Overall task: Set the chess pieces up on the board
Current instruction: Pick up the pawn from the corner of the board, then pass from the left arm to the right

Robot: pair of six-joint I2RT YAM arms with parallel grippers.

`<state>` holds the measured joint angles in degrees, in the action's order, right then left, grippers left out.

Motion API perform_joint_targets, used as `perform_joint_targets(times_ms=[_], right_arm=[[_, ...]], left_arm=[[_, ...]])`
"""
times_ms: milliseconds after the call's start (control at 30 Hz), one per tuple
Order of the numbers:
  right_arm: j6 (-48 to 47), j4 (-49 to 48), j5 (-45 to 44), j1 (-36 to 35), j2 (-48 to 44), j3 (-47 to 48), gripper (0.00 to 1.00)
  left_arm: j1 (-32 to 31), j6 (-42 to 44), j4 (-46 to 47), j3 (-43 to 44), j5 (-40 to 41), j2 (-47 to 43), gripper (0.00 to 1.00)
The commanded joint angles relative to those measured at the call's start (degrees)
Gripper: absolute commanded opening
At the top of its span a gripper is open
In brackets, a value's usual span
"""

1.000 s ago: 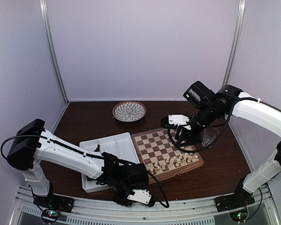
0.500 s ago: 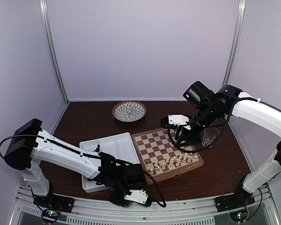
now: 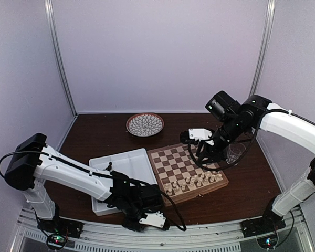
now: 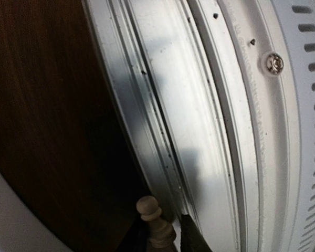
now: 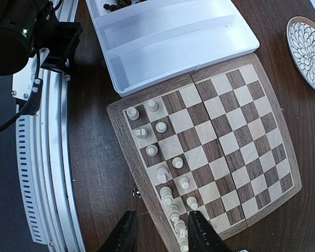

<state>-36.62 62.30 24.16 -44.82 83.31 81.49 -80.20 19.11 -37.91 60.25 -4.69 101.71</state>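
A: Left gripper (image 4: 165, 239) is off the chessboard's (image 3: 188, 167) near-left corner, low by the aluminium rail (image 4: 199, 105). Its fingers look pinched on one cream piece (image 4: 149, 210), knob showing; the base is out of view.

B: Right gripper (image 5: 163, 233)?

A: Fingers apart, nothing between them. It hovers over the board's right edge, above the cream pieces (image 5: 163, 173) standing in two ragged rows.

B: How to place well?

A: My judgement: rise enough to clear the board's rim, come down over a vacant second-row square, keep the piece upright and release low. The neighbours stand close, so a sideways approach could topple them.

B: Surroundings?

A: Dark brown table (image 3: 94, 136). White two-compartment tray (image 3: 123, 160) just beside the board's left edge, with dark pieces (image 5: 115, 5) in it. Patterned plate (image 3: 145, 124) beyond the board, clear cup (image 3: 233, 153) at its right. Pale walls.
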Motion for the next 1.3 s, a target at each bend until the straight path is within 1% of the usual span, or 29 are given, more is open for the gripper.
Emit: perform_joint_targets(times_ms=[0,167,233,300,400,500,567,667,767,933,1000,1100,1167,1267], right_arm=[[0.59,-0.11,0.95,0.35,0.05,0.37,0.36],[0.67,0.14,1.25,0.35,0.12,0.67,0.36],[0.67,0.33,1.57,0.35,0.02,0.62,0.36],[0.76,0.64,2.25,0.4,-0.26,0.84,0.36],[0.81,0.77,3.43,0.49,-1.35,0.77,0.36],[0.85,0.88,3.84,0.61,-2.09,0.8,0.36],[0.85,1.14,5.67,0.77,-2.62,0.86,0.36],[1.29,1.17,11.11,0.96,-2.8,1.41,0.36],[1.95,2.91,19.11,0.96,-0.3,3.73,0.36],[3.33,3.02,33.39,0.96,3.89,4.91,0.38],[4.29,2.78,37.35,0.96,5.88,5.54,0.38],[6.47,2.85,42.24,0.96,8.87,7.77,0.4],[7.66,3.61,44.78,0.9,10.55,9.38,0.41],[8.88,3.8,47.67,0.87,12.04,10.88,0.42]], left_arm=[[1.16,-0.68,-2.02,-1.54,7.62,0.02,0.2],[1.4,-1.63,-2.39,-1.04,9.65,0.3,0.12],[2.26,-3.18,-1.53,-0.93,7.98,-1.42,0.1],[3.61,-5.23,0.84,-1.2,5.11,-4.58,0.09],[5.83,-8.69,6.84,-3.04,0.25,-9.59,0.07],[7.28,-10.95,11.32,-4.73,-0.86,-12.23,0.06],[7.71,-11.92,14.08,-5.44,0.62,-13.87,0.05],[8.16,-13.32,20.58,-6.17,3.66,-17.76,0.06],[8.23,-14.1,26.58,-5.96,5.75,-20.72,0.07],[8.27,-16.08,35.8,-7.06,1.8,-24.99,0.07],[8.23,-16.39,37.48,-7.12,1.82,-25.99,0.08],[8.22,-16.92,42.84,-8.11,1.96,-27.15,0.08],[8.24,-17.07,44.13,-8.05,1.12,-27.24,0.08],[8.22,-16.76,42.88,-6.43,0.29,-26.31,0.08]])
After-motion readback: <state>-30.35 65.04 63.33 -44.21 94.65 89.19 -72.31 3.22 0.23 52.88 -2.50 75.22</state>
